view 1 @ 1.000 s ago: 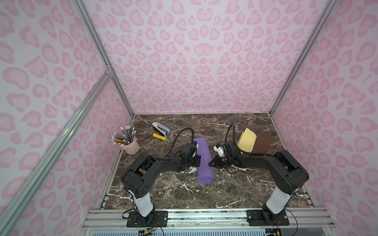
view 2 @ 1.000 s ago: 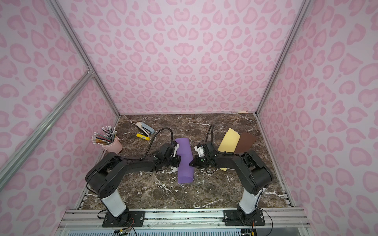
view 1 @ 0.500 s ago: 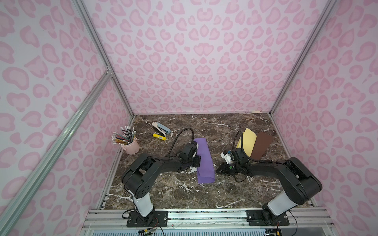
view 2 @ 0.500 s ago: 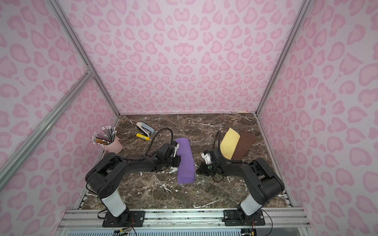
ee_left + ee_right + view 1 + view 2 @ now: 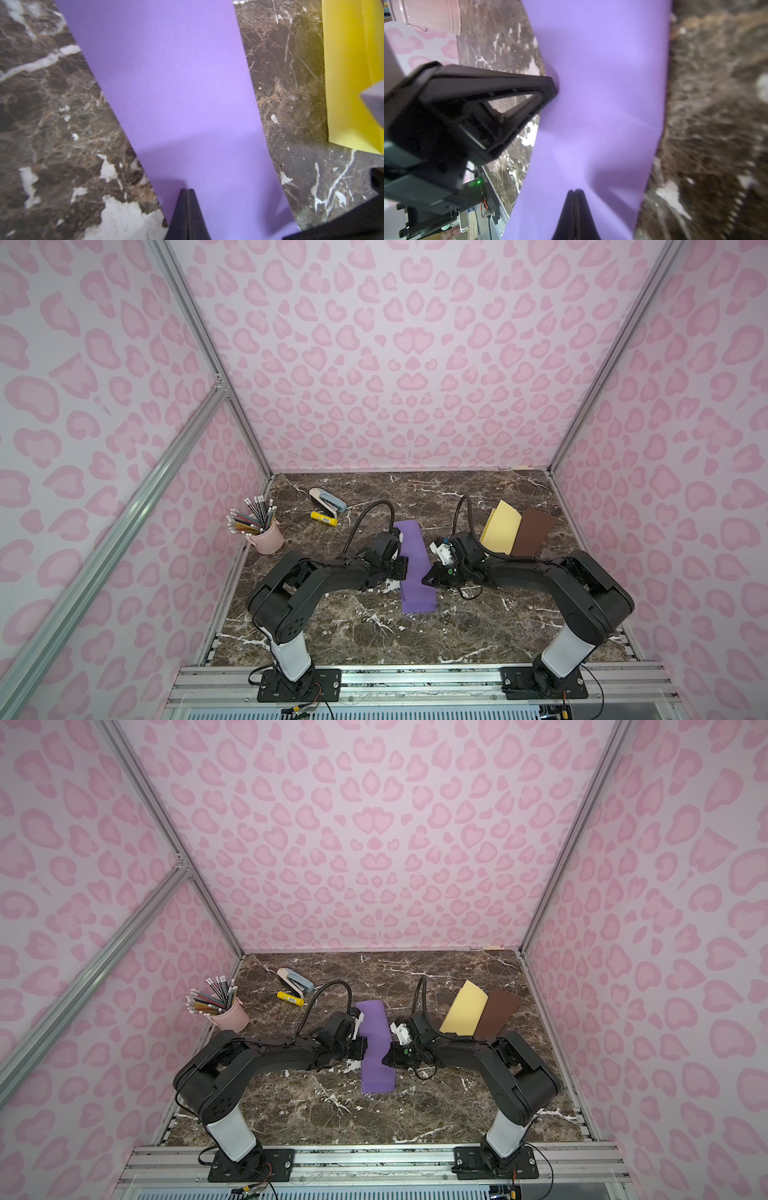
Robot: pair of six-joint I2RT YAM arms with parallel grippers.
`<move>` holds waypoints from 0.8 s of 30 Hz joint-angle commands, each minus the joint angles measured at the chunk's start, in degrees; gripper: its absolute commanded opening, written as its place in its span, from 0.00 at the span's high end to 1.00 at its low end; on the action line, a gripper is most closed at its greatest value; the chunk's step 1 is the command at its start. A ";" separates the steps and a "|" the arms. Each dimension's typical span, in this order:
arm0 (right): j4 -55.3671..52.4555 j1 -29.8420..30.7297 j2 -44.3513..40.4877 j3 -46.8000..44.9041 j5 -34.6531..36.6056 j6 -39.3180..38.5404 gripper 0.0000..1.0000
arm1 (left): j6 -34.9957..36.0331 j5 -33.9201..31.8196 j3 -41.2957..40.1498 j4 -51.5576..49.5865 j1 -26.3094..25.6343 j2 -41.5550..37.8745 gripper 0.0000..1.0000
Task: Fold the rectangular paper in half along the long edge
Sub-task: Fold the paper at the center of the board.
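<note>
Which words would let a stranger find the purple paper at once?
Start from the marble table. At its middle, between the left gripper and right gripper, lies the purple paper, a narrow strip. Unlike the yellow paper and brown paper to its right, it is touched by both shut grippers.

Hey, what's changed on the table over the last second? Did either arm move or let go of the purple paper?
The right gripper drew back from the purple paper, then came in again to its right edge, nearer the robot's base than before, jaws shut throughout. Nothing was taken hold of or released. The left gripper stayed at the paper's left edge, jaws shut. The paper, yellow sheet and pencil cup did not move.
</note>
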 commanded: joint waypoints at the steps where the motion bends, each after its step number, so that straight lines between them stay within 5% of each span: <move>1: 1.69 -1.11 0.04 -3.36 0.78 0.89 1.00 | -0.06 -0.81 -0.58 -6.03 -0.10 0.89 0.96; 10: -1.93 -8.86 -7.88 -13.13 0.27 -2.75 1.00 | 0.04 -0.77 -0.43 -5.89 -0.12 1.22 0.96; 16: -3.55 -5.48 -10.79 -7.08 -0.28 -1.67 1.00 | -0.18 -0.73 -0.48 -5.79 -0.12 1.21 0.96; 24: 1.24 -0.59 -4.34 -5.86 0.11 1.89 1.00 | -0.02 -0.77 -0.24 -6.27 -0.21 1.13 0.96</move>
